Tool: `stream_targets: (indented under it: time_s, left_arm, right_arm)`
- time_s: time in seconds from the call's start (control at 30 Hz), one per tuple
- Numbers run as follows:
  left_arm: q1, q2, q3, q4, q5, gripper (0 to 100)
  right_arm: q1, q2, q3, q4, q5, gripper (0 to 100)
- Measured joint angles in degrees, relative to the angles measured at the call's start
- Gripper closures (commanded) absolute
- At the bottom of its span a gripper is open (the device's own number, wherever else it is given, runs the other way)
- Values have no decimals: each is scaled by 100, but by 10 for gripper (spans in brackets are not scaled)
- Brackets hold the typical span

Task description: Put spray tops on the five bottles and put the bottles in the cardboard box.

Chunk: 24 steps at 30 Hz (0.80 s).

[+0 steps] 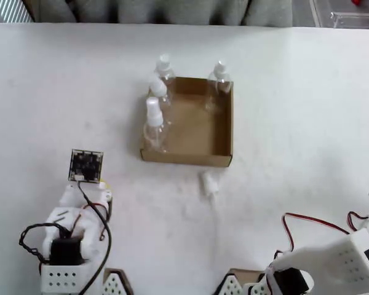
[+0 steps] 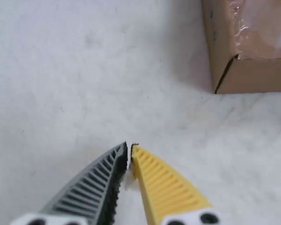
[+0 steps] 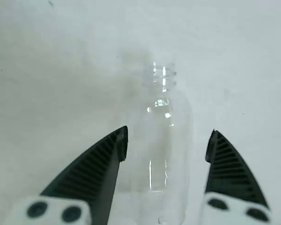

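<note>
Four capped bottles (image 1: 154,123) stand in the cardboard box (image 1: 184,158); our right gripper (image 3: 168,131) gapes around an uncapped bottle (image 3: 166,108), our left gripper (image 2: 129,152) pinched shut, empty.

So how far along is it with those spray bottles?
Done: four clear plastic bottles with white spray tops stand at the brown cardboard box, apparently inside it. In hand: the open right tool sits around a fifth clear bottle lying on the white table, neck bare. Left: the loose white spray top before the box must go on, then that bottle goes in. The left tool is shut, empty.
</note>
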Motion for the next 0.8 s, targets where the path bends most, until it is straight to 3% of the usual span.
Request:
stream_targets:
  time_s: [0.33, 0.6, 0.8]
  left_arm:
    - [0, 0, 0, 0, 0, 976]
    - [0, 0, 0, 0, 0, 976]
    - [0, 0, 0, 0, 0, 976]
  right_arm:
    - [0, 519, -44, -53, 35, 765]
    - [18, 993, -598, -35, 9, 981]
    - [18, 1125, -976, 290, 9, 983]
